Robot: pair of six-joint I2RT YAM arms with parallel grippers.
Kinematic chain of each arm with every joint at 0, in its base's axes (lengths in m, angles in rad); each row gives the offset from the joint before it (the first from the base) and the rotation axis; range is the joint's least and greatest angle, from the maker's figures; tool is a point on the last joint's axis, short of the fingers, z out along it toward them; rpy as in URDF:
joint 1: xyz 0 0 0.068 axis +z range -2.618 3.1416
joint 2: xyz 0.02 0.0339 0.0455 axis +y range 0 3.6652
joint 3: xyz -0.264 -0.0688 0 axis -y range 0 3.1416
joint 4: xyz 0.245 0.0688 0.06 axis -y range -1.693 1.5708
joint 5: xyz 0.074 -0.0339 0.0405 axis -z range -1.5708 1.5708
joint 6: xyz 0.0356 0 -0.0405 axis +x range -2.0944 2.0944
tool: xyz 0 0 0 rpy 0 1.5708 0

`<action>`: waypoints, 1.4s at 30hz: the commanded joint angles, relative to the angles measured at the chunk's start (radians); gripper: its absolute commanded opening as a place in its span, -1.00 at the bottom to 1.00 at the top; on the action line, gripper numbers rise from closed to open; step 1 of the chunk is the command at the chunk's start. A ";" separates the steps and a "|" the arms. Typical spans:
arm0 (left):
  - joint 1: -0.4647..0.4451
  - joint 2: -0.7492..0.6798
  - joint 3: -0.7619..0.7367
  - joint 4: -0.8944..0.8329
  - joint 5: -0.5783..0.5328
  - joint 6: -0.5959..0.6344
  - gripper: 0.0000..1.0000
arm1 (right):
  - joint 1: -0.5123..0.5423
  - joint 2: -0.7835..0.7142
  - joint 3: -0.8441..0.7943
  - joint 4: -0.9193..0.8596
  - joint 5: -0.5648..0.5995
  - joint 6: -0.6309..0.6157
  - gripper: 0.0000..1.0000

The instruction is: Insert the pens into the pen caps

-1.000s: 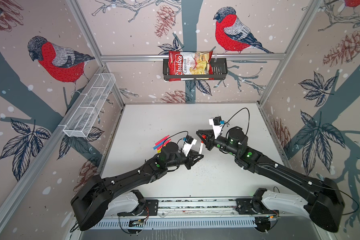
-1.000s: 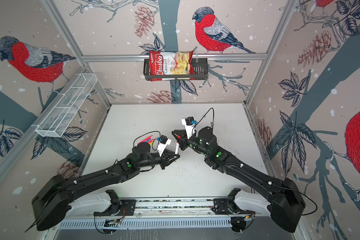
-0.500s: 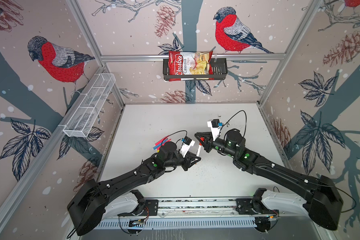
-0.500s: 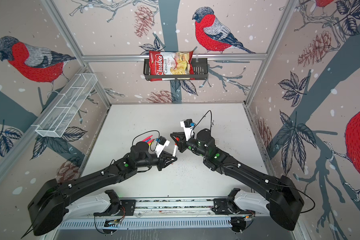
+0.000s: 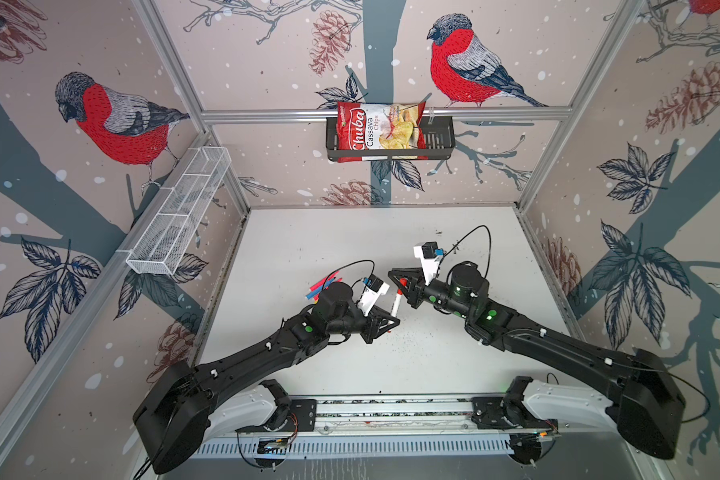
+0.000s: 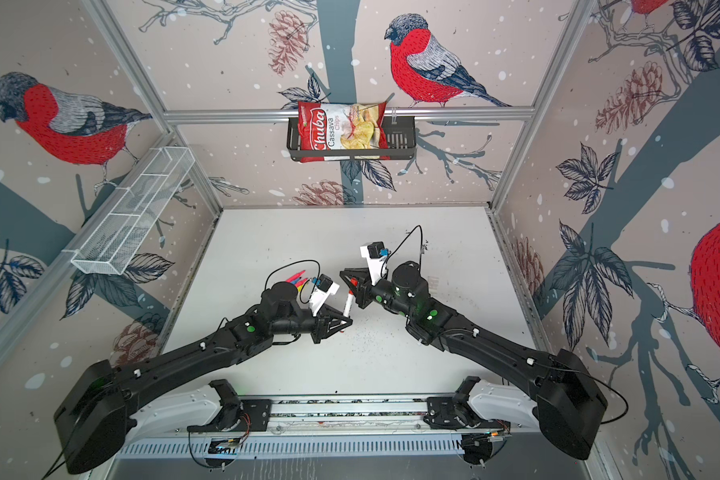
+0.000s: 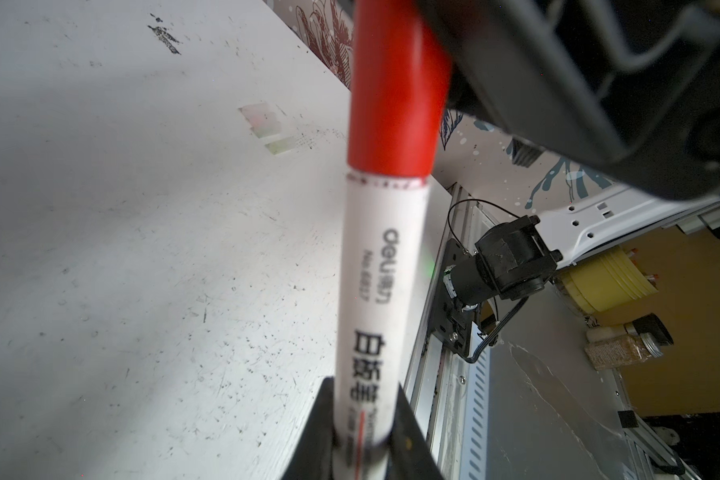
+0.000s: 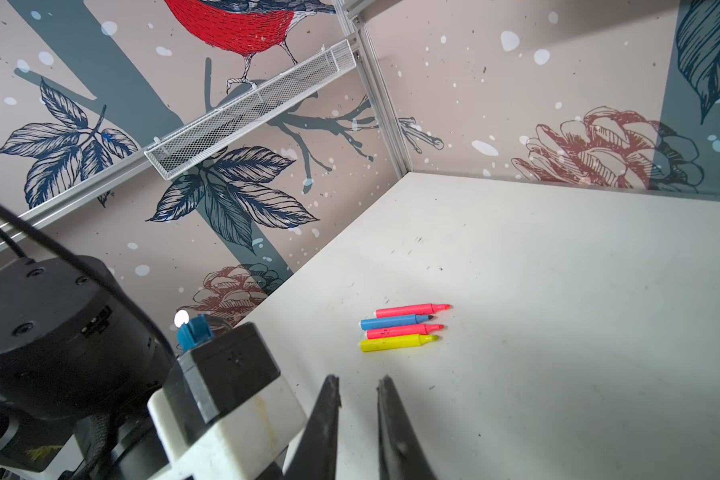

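The left gripper (image 5: pixel 386 326) is clamped on a thick white-barrelled marker with black print (image 5: pixel 395 306). In the left wrist view its two black fingers (image 7: pixel 323 419) press the marker's lower barrel from either side. The marker is held tilted above the white table (image 5: pixel 350 241), with its upper end leaning toward the right arm. A solid red tube-shaped cap (image 5: pixel 402 283) sits on that upper end, its rim meeting the white barrel.

The right gripper (image 5: pixel 405 291) is closed on the marker's capped end. In the left wrist view its black body overlaps one side of the cap. In the right wrist view its jaws are drawn almost together, with only bare table showing through the slit between them.

Four slim felt-tip markers lie side by side on the table: a pink one (image 8: pixel 412 310), a blue one (image 8: pixel 395 321), a pink-red one (image 8: pixel 404 331) and a yellow one (image 8: pixel 398 343). Their bare tips all point the same way. In both top views they lie left of the white-barrelled marker, partly hidden behind the left arm's wrist (image 5: pixel 335 295).
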 commanded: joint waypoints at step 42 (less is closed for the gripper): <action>0.099 -0.024 0.046 0.853 -0.140 -0.137 -1.00 | 0.130 -0.033 -0.119 -0.245 -0.166 0.057 -1.00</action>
